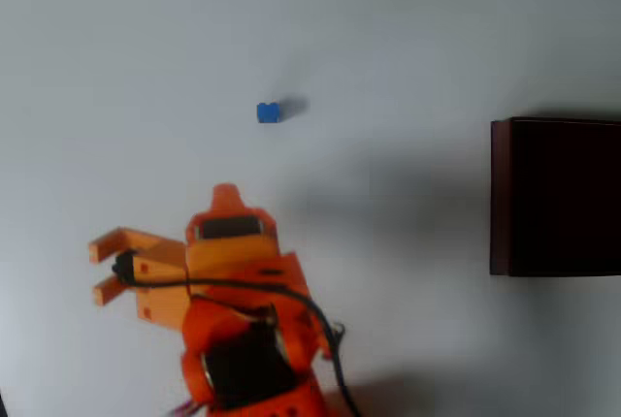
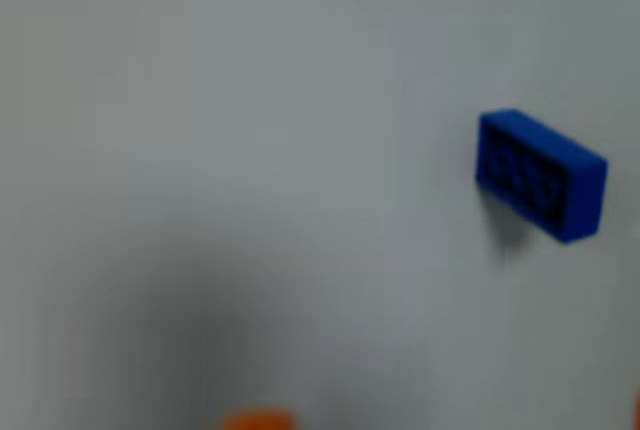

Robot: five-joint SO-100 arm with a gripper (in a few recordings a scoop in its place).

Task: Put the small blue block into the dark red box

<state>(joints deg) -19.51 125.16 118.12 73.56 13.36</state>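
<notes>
Overhead view: block (image 1: 268, 112) lies alone on the bench (image 1: 146, 29), upper centre. Box (image 1: 555, 197) sits at the right edge, well apart from it, at about 4 o'clock from the block. My claw (image 1: 97, 270) is at lower left, empty, fingers apart, pointing to about 12 o'clock; the block lies at about 1 o'clock from it, not near.

Wrist view: block (image 2: 541, 174) at right of frame, around 2 o'clock from centre. Bright blue, oblong rather than cubic, faint stud or socket pattern on its broad face; picture blurred, so I can't tell which.

Judgement: hard plastic, rigid, very light, somewhat slick. Should not crush, but may skid or tip if nudged by one finger first. I'd pinch across the short width, on the two long flat sides, centred.

Box: dark maroon walls, near-black inside, open top.
</notes>
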